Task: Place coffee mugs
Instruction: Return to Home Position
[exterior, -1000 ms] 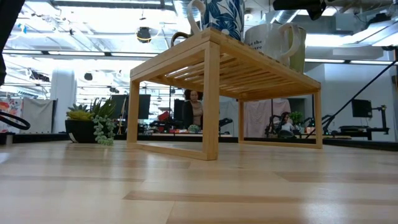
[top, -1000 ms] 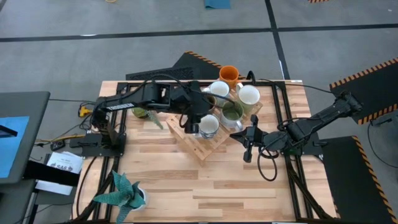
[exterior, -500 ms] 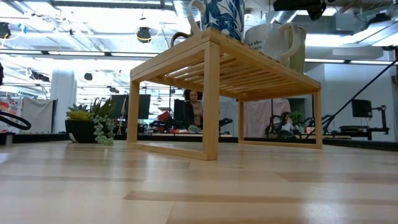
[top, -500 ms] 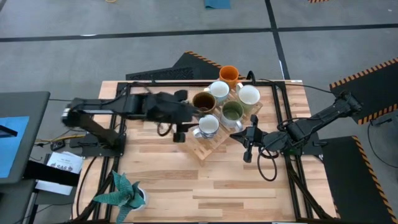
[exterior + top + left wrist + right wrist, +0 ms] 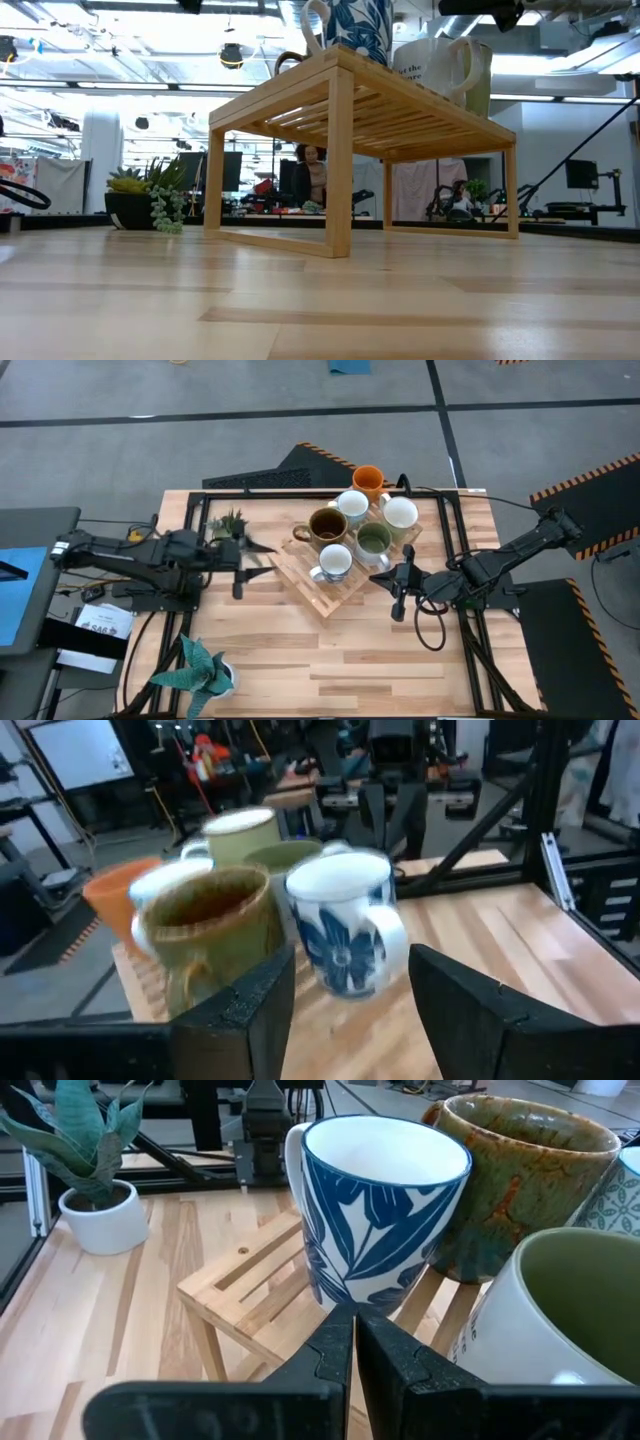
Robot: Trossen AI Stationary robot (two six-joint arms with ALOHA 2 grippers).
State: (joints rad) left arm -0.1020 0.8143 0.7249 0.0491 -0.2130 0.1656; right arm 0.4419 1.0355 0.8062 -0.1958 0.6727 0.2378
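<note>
Several coffee mugs stand upright on the slatted wood rack (image 5: pixel 330 585) at mid-table: orange (image 5: pixel 368 478), two white (image 5: pixel 352 503) (image 5: pixel 400 512), brown (image 5: pixel 327 525), pale green (image 5: pixel 374 538) and a white mug with blue leaves (image 5: pixel 335 560). My left gripper (image 5: pixel 248 563) is open, left of the rack and clear of it; its wrist view faces the brown mug (image 5: pixel 215 920) and the blue-leaf mug (image 5: pixel 345 920). My right gripper (image 5: pixel 398 590) is shut, just right of the rack, empty, pointing at the blue-leaf mug (image 5: pixel 385 1210).
A small leafy plant (image 5: pixel 232 522) sits on the table right by the left gripper. A teal-leaved plant in a white pot (image 5: pixel 195 665) stands at the near left corner. Bare wood spreads across the near half of the table (image 5: pixel 380 670).
My left arm has pulled back from over the rack toward the table's left edge, ending beside the small plant. The mugs stand on the rack as before.
</note>
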